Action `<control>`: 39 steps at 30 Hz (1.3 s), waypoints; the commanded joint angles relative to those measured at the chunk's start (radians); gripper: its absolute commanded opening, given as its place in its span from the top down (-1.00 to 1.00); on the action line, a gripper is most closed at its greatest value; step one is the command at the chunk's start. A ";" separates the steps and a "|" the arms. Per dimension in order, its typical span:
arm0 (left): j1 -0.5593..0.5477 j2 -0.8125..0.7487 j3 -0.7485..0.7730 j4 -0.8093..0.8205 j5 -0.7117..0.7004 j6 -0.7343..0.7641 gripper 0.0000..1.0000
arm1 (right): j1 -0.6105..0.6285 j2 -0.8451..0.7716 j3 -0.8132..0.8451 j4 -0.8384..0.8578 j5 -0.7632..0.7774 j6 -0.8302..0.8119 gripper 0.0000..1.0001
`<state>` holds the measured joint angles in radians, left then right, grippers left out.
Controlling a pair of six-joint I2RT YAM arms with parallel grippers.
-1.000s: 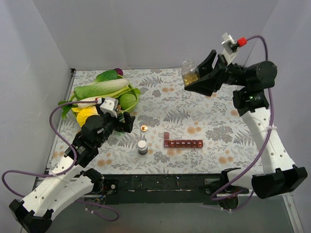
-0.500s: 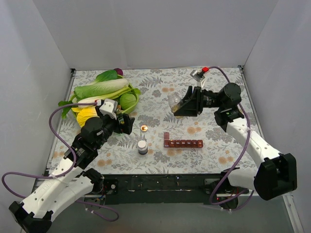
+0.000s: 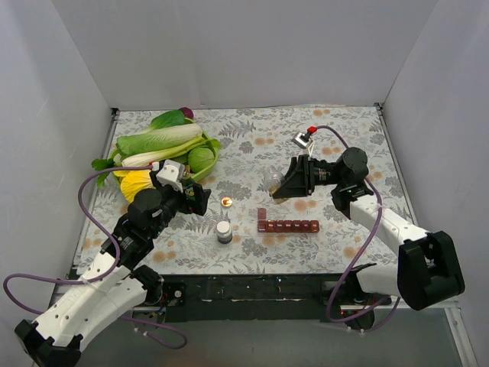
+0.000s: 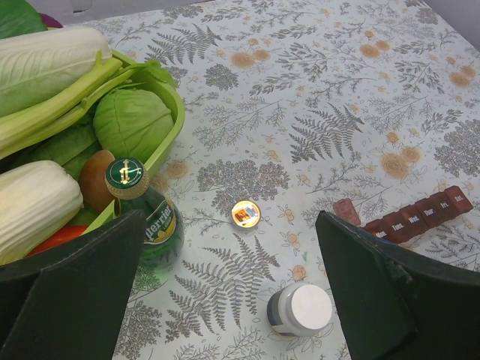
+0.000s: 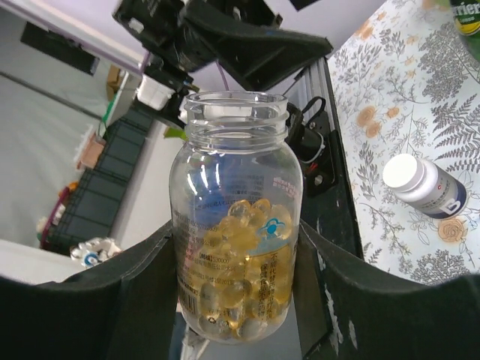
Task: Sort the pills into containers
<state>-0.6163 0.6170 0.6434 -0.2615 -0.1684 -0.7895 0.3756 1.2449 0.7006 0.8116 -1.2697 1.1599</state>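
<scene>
right gripper (image 3: 286, 182) clamped on uncapped pill jar (image 5: 236, 217), just far of containers (image 3: 289, 225). left gripper (image 3: 197, 196) wide open, empty. pouring step; next calls for tipping jar gently over one compartment.

The left jaws hide the base of the green bottle (image 4: 144, 219), and the picture's edge crops the vegetables (image 4: 45, 82).

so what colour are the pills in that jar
Golden yellow pills in the jar, clearest in right wrist view.
</scene>
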 commanded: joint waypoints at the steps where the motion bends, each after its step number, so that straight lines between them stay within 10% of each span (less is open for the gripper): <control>1: 0.004 -0.020 -0.011 0.004 0.001 -0.002 -0.96 | -0.047 0.031 0.025 0.231 0.098 0.253 0.97; 6: 0.006 -0.019 0.005 -0.010 -0.005 0.004 -0.96 | -0.067 0.038 0.036 0.079 0.107 0.157 0.97; 9: 0.006 -0.014 0.012 -0.007 0.000 0.006 -0.96 | -0.069 0.014 0.080 -0.285 0.131 -0.042 0.97; 18: 0.004 0.009 0.015 0.005 0.010 0.010 -0.96 | -0.047 0.031 0.118 -0.276 -0.009 -0.254 0.97; 23: 0.006 0.003 -0.010 0.011 0.013 0.018 -0.96 | -0.024 0.105 0.247 -0.914 -0.125 -0.974 0.97; 24: 0.006 -0.003 -0.014 0.010 0.012 0.019 -0.96 | -0.021 0.128 0.298 -1.273 -0.100 -1.389 0.97; 27: 0.006 -0.013 -0.033 0.014 0.007 0.027 -0.96 | 0.005 0.238 0.464 -1.676 0.027 -1.921 0.97; 39: 0.004 -0.043 -0.079 0.031 0.010 0.036 -0.96 | 0.028 0.313 0.407 -1.664 0.168 -1.922 0.97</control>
<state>-0.6163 0.5953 0.5800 -0.2501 -0.1642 -0.7681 0.3908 1.5654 1.0988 -0.8165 -1.1481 -0.7227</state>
